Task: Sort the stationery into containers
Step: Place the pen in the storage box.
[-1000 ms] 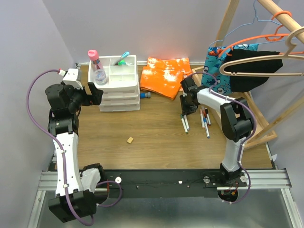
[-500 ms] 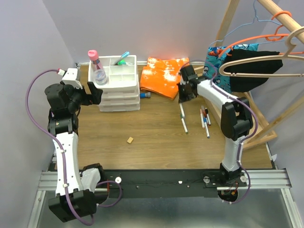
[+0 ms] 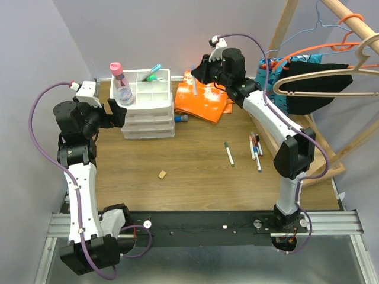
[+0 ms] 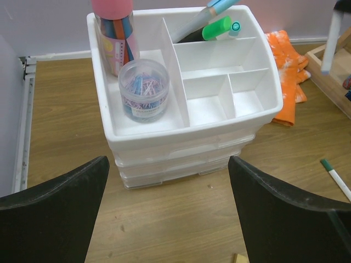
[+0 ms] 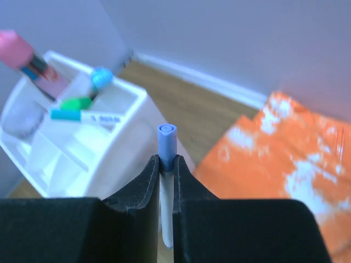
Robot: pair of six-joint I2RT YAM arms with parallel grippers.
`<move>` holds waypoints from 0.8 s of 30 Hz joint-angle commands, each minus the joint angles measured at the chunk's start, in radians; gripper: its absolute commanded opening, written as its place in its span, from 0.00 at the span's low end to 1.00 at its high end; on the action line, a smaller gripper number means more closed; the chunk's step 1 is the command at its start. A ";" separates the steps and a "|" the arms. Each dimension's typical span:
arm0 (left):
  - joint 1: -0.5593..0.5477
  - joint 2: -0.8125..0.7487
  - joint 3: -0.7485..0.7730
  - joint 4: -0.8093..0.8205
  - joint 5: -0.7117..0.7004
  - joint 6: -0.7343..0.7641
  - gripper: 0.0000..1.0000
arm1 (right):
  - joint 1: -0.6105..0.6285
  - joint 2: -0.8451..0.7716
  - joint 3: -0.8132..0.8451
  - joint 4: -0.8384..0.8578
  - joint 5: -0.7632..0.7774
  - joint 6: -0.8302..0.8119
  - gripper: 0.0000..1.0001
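Observation:
The white three-drawer unit (image 3: 149, 112) stands at the back left; its divided top tray (image 4: 258, 109) holds a pink-capped bottle (image 4: 114, 33), a green-capped marker (image 4: 213, 29) and a teal-capped pen (image 5: 82, 115). My right gripper (image 3: 196, 73) is shut on a slim white pen with a blue cap (image 5: 166, 143). It holds the pen upright in the air over the orange cloth, right of the unit. My left gripper (image 4: 167, 160) is open and empty, just in front of the unit's left side. A green-capped pen (image 3: 228, 153), several more pens (image 3: 256, 147) and a blue-capped tube (image 3: 182, 119) lie on the table.
An orange cloth (image 3: 207, 94) lies right of the unit. A small tan block (image 3: 161, 174) sits mid-table. A wooden clothes rack with hangers (image 3: 331, 71) fills the right side. A clear jar of paper clips (image 4: 143, 90) stands in the tray's left compartment.
My right gripper has lifted the blue-capped pen off the table and carried it up and left, to above the orange cloth. The left arm has barely moved.

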 commanded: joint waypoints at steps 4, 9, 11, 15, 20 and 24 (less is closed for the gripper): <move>0.020 -0.016 -0.006 -0.062 0.005 0.037 0.99 | 0.040 0.081 0.099 0.552 0.013 0.081 0.10; 0.028 -0.016 -0.016 -0.068 0.004 0.038 0.99 | 0.075 0.196 0.238 0.619 0.036 0.075 0.10; 0.030 -0.015 -0.018 -0.067 0.004 0.038 0.99 | 0.090 0.224 0.266 0.621 0.047 0.070 0.10; 0.028 -0.016 -0.016 -0.073 -0.006 0.052 0.99 | 0.119 0.275 0.301 0.624 0.050 0.066 0.11; 0.028 -0.018 -0.026 -0.067 -0.012 0.052 0.99 | 0.139 0.339 0.347 0.622 0.051 0.047 0.11; 0.028 -0.016 -0.035 -0.065 -0.010 0.051 0.99 | 0.152 0.397 0.416 0.598 0.056 0.018 0.11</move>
